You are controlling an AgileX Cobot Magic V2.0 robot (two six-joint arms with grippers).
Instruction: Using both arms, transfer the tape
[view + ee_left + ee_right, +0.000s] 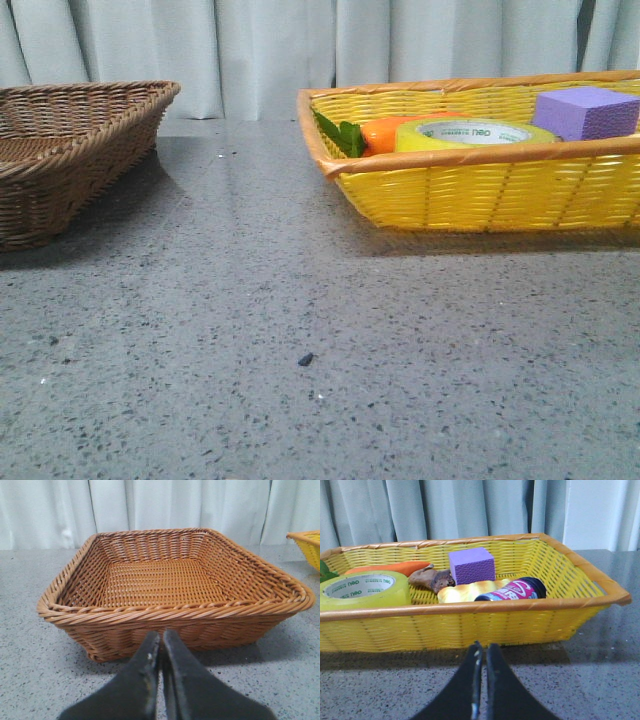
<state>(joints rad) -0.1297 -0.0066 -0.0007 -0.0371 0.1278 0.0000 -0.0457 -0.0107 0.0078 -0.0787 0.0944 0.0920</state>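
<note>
Your right gripper [481, 652], jaws closed and empty, is nearer the tape [364, 589]; it lies flat inside the yellow basket [470, 625], ahead

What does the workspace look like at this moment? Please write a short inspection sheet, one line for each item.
Surface: grey speckled table, with one small dark speck.
Job's things: tape lies flat in the yellow basket; brown basket holds nothing visible.
Clutter: carrot, purple foam block, a brown lump, a pale yellow item and a dark bottle, all in the yellow basket.
Grippers: left gripper shut, facing the brown basket; right gripper shut, facing the yellow basket; both hold nothing.
Cables: nothing seen.
Surroundings: pale curtain behind the table.
</note>
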